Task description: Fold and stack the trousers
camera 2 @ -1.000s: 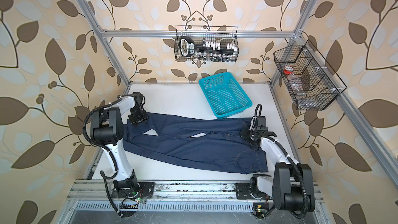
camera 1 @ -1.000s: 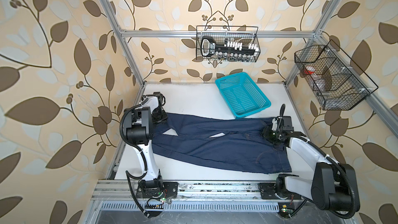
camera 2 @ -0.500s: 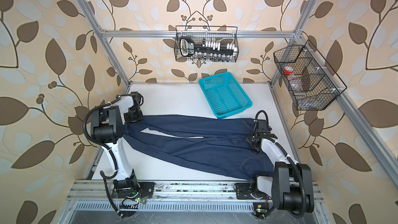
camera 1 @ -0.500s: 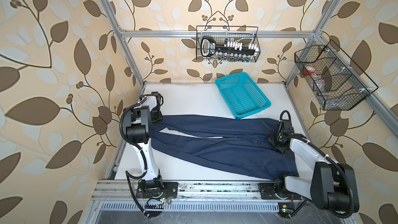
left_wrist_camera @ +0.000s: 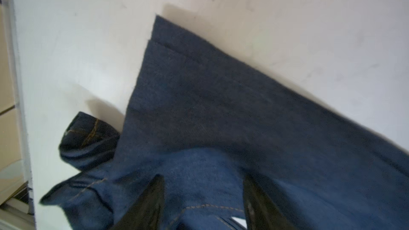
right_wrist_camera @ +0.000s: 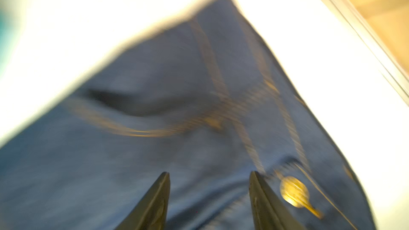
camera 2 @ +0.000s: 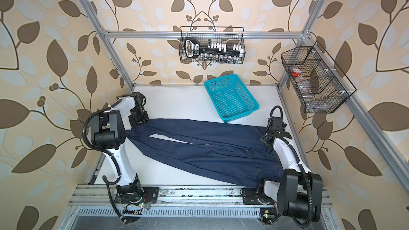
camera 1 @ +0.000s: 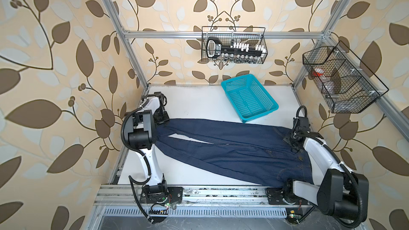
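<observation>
Leaf-patterned walls enclose a white desk. At the left edge, left gripper over the leg hems: black fingers spread, denim humped between them. Across the middle, dark navy denim trousers with orange-tan stitching: laid flat, hems left, waistband right, legs slightly parted. Behind them, turquoise perforated plastic basket, just beside their far edge. At the right, right gripper on the waistband end near a brass button: fingers apart; view blurred, cannot tell whether they pinch cloth

Dark navy trousers with orange-tan stitching — turquoise perforated basket — white table.
</observation>
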`<state>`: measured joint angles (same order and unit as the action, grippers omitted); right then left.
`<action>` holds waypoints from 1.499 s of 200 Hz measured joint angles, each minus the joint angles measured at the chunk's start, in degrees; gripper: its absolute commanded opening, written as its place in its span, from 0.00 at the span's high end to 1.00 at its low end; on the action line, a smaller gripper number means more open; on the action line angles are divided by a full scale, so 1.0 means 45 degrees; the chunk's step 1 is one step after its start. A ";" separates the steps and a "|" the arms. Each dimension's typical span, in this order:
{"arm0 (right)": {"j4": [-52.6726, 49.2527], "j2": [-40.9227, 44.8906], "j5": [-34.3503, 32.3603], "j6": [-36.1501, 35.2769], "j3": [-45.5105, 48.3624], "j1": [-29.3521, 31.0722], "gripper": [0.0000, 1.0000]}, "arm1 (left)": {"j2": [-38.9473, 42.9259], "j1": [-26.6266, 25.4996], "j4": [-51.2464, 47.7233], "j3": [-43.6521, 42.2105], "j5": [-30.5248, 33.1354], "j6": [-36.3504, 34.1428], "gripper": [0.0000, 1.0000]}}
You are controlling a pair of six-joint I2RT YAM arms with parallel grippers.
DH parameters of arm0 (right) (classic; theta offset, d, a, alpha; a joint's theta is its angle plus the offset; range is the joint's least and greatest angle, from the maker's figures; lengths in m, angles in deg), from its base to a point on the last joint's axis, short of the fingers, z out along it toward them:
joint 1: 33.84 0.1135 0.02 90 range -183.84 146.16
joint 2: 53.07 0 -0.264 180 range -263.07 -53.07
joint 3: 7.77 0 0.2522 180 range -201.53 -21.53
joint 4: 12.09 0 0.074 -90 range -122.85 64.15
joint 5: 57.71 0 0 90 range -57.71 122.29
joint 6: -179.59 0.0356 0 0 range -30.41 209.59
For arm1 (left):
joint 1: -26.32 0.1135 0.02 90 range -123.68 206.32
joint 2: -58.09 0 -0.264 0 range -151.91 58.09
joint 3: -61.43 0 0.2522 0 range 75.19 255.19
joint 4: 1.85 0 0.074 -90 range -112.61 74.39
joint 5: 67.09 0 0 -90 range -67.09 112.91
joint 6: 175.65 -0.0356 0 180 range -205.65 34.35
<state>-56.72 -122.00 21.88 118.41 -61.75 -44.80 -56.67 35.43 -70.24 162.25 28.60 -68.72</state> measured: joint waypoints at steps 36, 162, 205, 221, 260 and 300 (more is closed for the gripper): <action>0.1545 -0.1496 0.1583 -0.0928 -0.0748 0.0306 0.44 | 0.0010 0.0000 0.0063 0.0170 -0.0665 0.0204 0.42; 0.3269 -0.5897 0.2453 -0.2283 -0.2322 0.1005 0.42 | -0.1506 0.0243 0.0510 0.0908 0.1413 -0.0437 0.45; 0.3497 -0.6674 0.2759 -0.3055 -0.3138 0.1010 0.41 | -0.1914 0.0253 0.1054 0.1501 0.2905 -0.1685 0.42; 0.3628 -0.6776 0.2997 -0.3347 -0.3235 0.1010 0.41 | -0.1972 0.0272 0.1205 0.1559 0.3541 -0.2069 0.40; 0.3643 -0.6693 0.3633 -0.4002 -0.3235 0.1195 0.40 | -0.1768 0.0680 0.1209 0.1234 0.3429 -0.2040 0.37; 0.3327 -0.5372 0.4192 -0.4371 -0.3070 0.1268 0.39 | -0.0651 0.1277 0.1088 -0.0345 0.1719 -0.1302 0.35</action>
<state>-41.75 -146.17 40.74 98.74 -75.57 -39.09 -59.60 41.18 -65.35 160.70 36.34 -74.58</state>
